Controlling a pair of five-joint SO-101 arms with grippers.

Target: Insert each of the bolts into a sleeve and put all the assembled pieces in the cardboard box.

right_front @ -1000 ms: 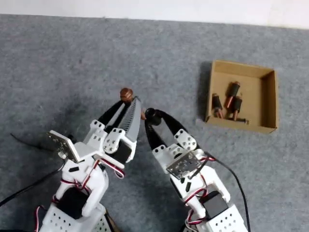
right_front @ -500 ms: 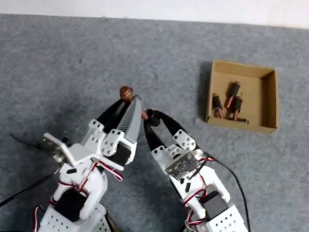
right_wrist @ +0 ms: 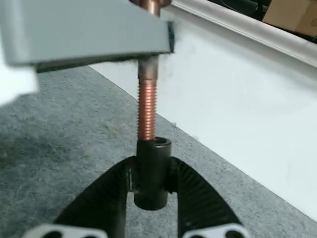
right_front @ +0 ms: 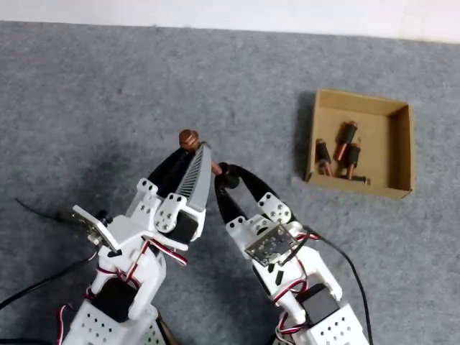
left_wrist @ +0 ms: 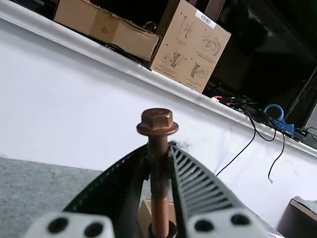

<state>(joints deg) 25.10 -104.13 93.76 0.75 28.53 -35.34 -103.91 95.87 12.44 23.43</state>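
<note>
Clamping a bolt (left_wrist: 157, 124), the left gripper (left_wrist: 159, 148) is resting its tip in a sleeve (right_wrist: 153, 148) that the right gripper (right_wrist: 151, 167) is grasping.

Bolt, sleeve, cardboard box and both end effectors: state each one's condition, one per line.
Sleeve: upright, clamped, open end up.
Bolt: upright, clamped, tip at the sleeve's mouth.
Cardboard box: open, assembled pieces lying inside.
Left end effector: shut on the bolt.
Right end effector: shut on the sleeve.

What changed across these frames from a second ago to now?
The left arm's wrist swayed sideways and back; the left gripper stays shut on the bolt, barely moved. The right gripper, holding the sleeve, stayed still. Cardboard box and assembled pieces inside unchanged.
</note>
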